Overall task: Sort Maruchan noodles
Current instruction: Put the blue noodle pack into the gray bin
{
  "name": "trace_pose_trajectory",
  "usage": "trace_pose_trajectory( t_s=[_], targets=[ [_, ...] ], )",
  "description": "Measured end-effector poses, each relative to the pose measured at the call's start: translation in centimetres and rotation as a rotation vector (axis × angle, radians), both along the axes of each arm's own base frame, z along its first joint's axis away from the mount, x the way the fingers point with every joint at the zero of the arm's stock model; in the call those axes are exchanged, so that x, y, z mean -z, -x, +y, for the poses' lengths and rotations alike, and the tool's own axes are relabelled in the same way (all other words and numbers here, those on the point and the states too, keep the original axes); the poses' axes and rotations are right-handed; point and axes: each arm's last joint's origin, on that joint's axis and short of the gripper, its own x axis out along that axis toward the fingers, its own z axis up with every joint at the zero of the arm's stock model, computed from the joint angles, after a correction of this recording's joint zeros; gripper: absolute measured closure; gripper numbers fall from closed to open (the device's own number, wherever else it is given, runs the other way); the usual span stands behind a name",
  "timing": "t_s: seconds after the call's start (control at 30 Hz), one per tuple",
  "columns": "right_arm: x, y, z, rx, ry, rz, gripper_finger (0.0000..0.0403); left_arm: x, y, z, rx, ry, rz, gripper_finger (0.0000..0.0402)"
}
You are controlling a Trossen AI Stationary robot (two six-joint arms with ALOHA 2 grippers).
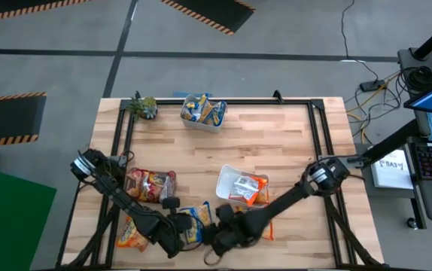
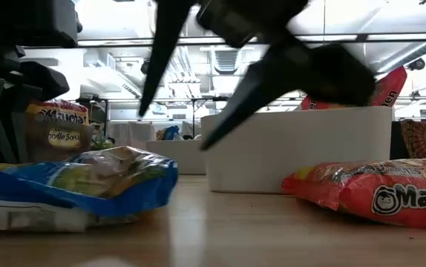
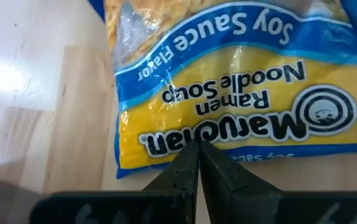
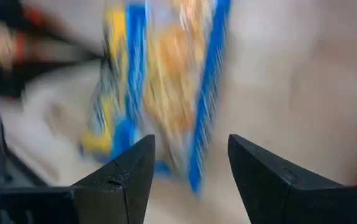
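The blue packet [image 1: 194, 223] is lying flat on the table's [image 1: 276, 143] near edge, between the two grippers, with its yellow face and "Soy Sauce Flavor" band showing in the left wrist view [image 3: 228, 93]. The left gripper [image 1: 172, 235] is sitting just at the packet's left, its fingers [image 3: 197, 171] pressed together with nothing between them and their tips touching the packet's near seam. The right gripper [image 1: 217, 235] is hanging over the packet's right side with its fingers [image 4: 129, 168] standing apart, empty, the packet showing between them.

The step in hand is probably picking this packet up with the right gripper. To do it well, the open fingers should be coming down astride a short edge or a corner rather than the flat middle, closing on the sealed rim so the brick inside is not cracking; the left tips may be pinning the film against sliding.

The wrapper is thin, crinkly, glossy plastic, puffing slightly around a hard rectangular noodle block. Orange packets are lying near left [image 1: 132, 235] and near right [image 2: 376, 194]. A white tray [image 1: 229, 175], smooth and rigid, is holding more beyond; a white tub [image 1: 210, 123] far back is holding blue ones; red packets [image 1: 150, 184] are sitting left of centre
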Motion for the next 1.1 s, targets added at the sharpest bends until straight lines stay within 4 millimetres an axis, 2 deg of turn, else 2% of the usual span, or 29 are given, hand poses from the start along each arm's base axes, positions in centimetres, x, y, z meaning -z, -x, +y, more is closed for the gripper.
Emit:
trace_pose_trajectory(
  t_s=[0.1,0.2,0.4,0.57,0.83,0.97,1.1],
  targets=[
    [0.4,-1.0,-1.3,0.012,0.011,-0.027,0.0211,0.1,0.0,0.0,0.001,0.009,-0.010,0.0402],
    [0.5,-1.5,-1.6,-0.010,0.009,-0.059,0.0211,0.2,0.0,0.0,0.000,0.012,-0.013,0.0402],
    [1.6,-1.4,-2.3,-0.001,0.017,-0.030,0.0211,0.2,0.0,0.0,-0.004,0.001,-0.026,0.0402],
    [2.2,-1.8,-2.1,-0.044,-0.007,-0.101,0.0211,0.4,-0.2,0.0,-0.013,0.014,-0.052,0.0402],
    [4.7,-3.1,-1.7,-0.089,-0.037,-0.159,0.0215,0.7,-0.3,0.1,-0.022,0.034,-0.072,0.0402],
    [4.8,-3.4,-1.4,-0.123,-0.050,-0.184,0.0255,0.7,-0.3,0.1,-0.031,0.039,-0.075,0.0402],
    [4.3,-3.3,-1.4,-0.152,-0.051,-0.188,0.0330,0.7,-0.3,0.2,-0.045,0.045,-0.076,0.0402]
  ],
)
